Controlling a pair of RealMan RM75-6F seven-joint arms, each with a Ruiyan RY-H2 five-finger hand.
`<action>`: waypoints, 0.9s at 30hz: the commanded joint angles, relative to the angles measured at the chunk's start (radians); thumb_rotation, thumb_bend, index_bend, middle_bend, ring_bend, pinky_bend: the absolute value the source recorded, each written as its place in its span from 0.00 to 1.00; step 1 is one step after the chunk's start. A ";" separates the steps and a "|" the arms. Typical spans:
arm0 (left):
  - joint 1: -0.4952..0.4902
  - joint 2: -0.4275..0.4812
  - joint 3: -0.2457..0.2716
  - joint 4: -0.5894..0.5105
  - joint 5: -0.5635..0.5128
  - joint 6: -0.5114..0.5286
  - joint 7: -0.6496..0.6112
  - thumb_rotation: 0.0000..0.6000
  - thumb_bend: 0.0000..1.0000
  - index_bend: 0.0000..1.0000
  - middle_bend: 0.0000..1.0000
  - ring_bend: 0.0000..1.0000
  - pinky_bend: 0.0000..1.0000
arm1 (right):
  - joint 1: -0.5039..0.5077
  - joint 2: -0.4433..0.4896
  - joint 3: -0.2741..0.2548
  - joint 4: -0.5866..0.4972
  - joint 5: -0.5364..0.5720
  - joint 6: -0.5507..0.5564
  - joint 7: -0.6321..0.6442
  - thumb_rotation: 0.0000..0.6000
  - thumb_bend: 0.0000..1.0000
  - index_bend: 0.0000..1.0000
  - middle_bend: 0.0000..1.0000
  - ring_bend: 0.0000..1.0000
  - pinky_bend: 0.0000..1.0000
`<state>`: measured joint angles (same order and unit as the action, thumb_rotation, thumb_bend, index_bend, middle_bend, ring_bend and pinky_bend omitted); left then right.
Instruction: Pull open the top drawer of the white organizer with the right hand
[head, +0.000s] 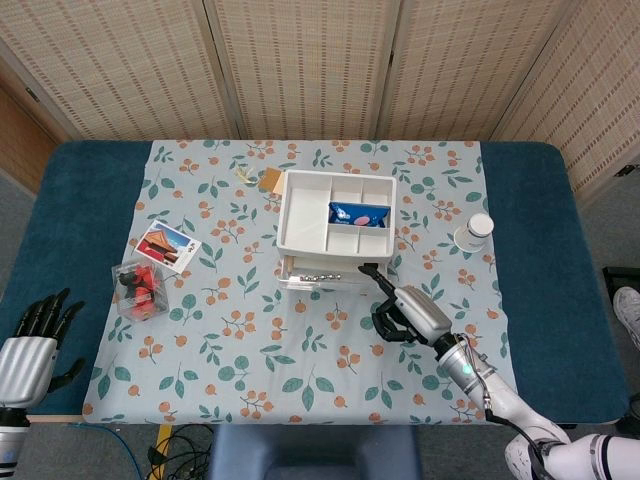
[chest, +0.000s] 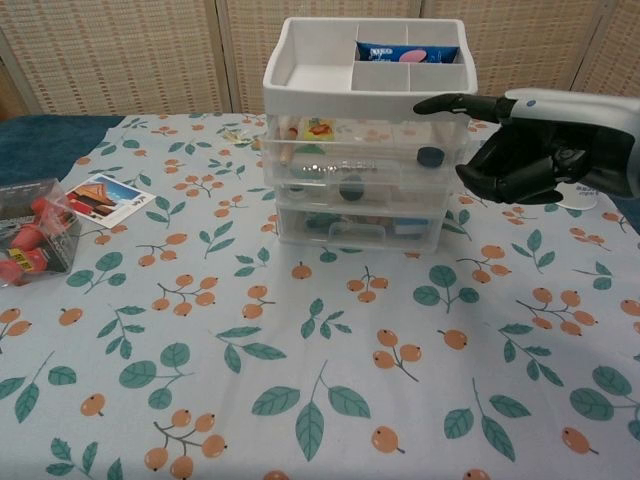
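Head view shows the white organizer standing near the middle of the surface, on a flowered cloth. Its open top tray is split into compartments, and a blue packet lies in one of them. The right hand hovers just off the organizer's front right corner, one finger stretched out toward the drawer stack and the other fingers curled in, grasping nothing. From the chest view, that pointing fingertip sits level with the tray's lower rim, just above the top drawer; whether it touches the plastic cannot be told. The top drawer is partway out past the drawers beneath it, its clear front showing small items inside.

The left hand hovers at the near left edge of the surface, fingers spread and released, well apart from everything.

A clear box with red pieces inside stands on the left part of the cloth, with a picture card just beyond it. A white paper cup stands to the right of the organizer.
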<state>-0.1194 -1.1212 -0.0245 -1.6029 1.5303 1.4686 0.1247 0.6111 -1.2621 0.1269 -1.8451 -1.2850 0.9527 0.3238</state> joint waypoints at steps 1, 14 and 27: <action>0.001 0.002 0.000 -0.003 0.000 0.002 0.003 1.00 0.23 0.13 0.02 0.01 0.08 | 0.011 0.003 0.004 0.006 0.023 -0.026 -0.025 1.00 0.62 0.01 0.88 0.98 0.93; 0.001 0.002 0.001 -0.007 -0.003 -0.002 0.010 1.00 0.23 0.13 0.02 0.01 0.08 | 0.024 0.004 0.014 0.003 0.066 -0.066 -0.068 1.00 0.62 0.21 0.89 0.99 0.93; 0.002 0.001 0.001 -0.005 -0.003 0.000 0.012 1.00 0.23 0.13 0.02 0.01 0.08 | 0.000 0.025 -0.004 -0.037 0.010 -0.063 -0.043 1.00 0.62 0.23 0.89 0.99 0.93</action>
<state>-0.1178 -1.1199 -0.0231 -1.6080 1.5276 1.4685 0.1363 0.6145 -1.2405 0.1258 -1.8779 -1.2701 0.8883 0.2772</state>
